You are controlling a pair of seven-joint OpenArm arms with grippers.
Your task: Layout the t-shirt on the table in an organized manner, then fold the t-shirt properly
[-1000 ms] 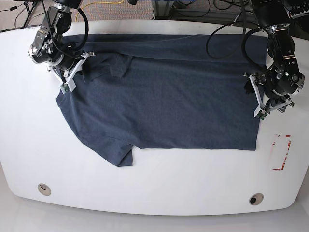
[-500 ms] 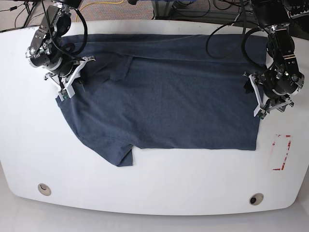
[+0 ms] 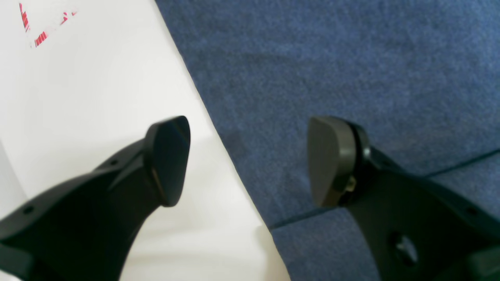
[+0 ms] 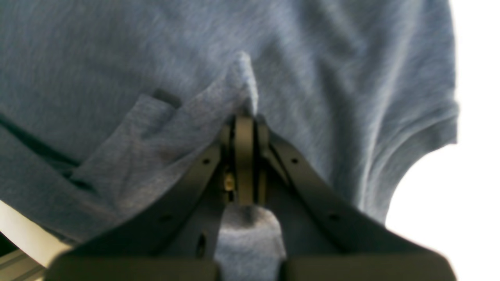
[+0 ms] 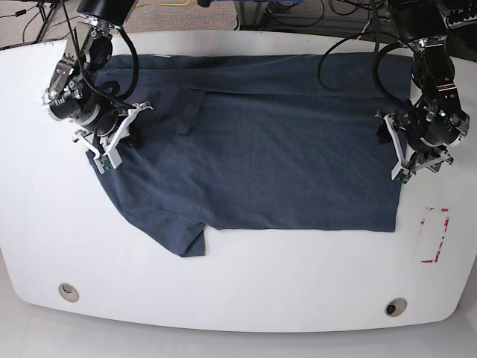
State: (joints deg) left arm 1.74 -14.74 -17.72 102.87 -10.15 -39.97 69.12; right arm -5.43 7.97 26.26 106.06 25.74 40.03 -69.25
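The dark navy t-shirt (image 5: pixel 261 149) lies spread across the white table (image 5: pixel 246 291), its printed side hidden. One sleeve points to the front left. In the base view's left, my right gripper (image 5: pixel 103 159) is at the shirt's left edge. The right wrist view shows this gripper (image 4: pixel 244 119) shut on a raised fold of the t-shirt (image 4: pixel 117 58). My left gripper (image 5: pixel 402 170) hovers at the shirt's right edge. Seen from the left wrist, that gripper (image 3: pixel 250 160) is open, its fingers straddling the t-shirt (image 3: pixel 351 58) edge and the bare table (image 3: pixel 97 86).
Two round grommet holes (image 5: pixel 68 291) (image 5: pixel 395 306) sit near the table's front edge. A red-outlined rectangle mark (image 5: pixel 434 235) is at the front right, also in the left wrist view as the red mark (image 3: pixel 35 27). Cables (image 5: pixel 283 15) run behind the far edge.
My right gripper has moved toward the front edge, but the shirt's left part has hardly moved, and the bunched fold near the top left is still there. The left arm has not moved.
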